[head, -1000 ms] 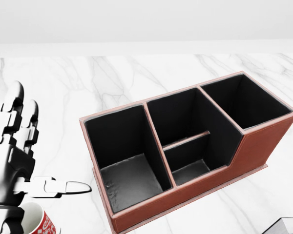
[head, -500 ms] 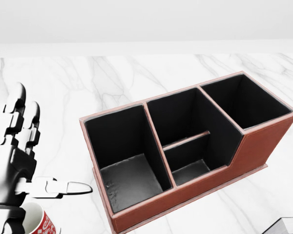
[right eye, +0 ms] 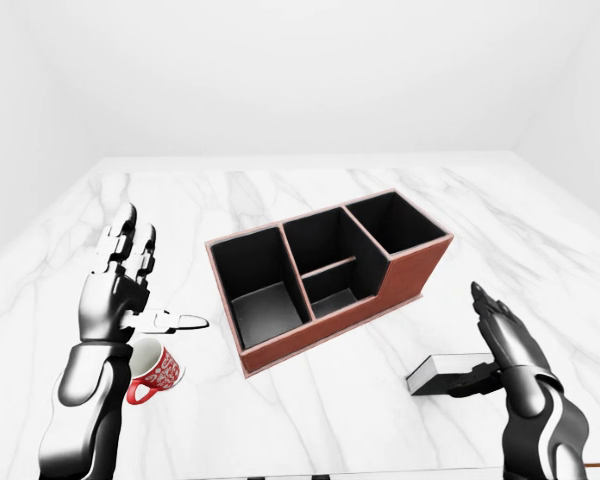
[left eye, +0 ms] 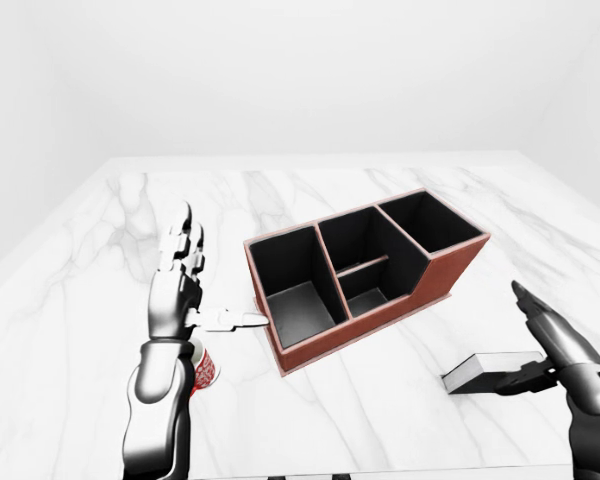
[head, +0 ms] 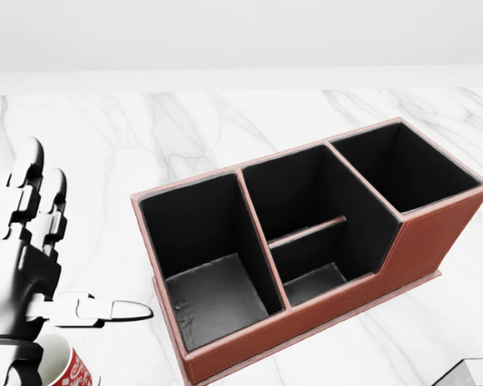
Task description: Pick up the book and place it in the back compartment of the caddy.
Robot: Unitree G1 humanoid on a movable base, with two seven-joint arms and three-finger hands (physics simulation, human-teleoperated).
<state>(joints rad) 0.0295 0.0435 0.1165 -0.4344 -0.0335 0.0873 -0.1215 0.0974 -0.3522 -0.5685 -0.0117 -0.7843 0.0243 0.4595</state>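
From where I sit, the book (right eye: 442, 376) lies flat on the white marble tabletop (right eye: 310, 190) at the lower right of the right-eye view, well apart from the caddy (right eye: 325, 275), which stands in the middle with all its compartments empty. My right hand (right eye: 500, 345) is the nearer one by far: it sits just at the book's right end, fingers spread and extended, the thumb reaching low toward the cover, though I cannot tell whether anything touches yet. The book's long axis runs roughly left to right across the frame, so from this hand it stretches away toward the left, end-on to the palm. I judge that the coming grasp turns on that: the hand needs to come across the narrow width rather than push along the length. My left hand (left eye: 180, 285) stands upright at the centre left of the left-eye view, fingers up and apart, thumb pointing at the caddy's near wall, holding nothing. A red patterned mug (right eye: 152, 370) sits just below it, upright, playing no part.
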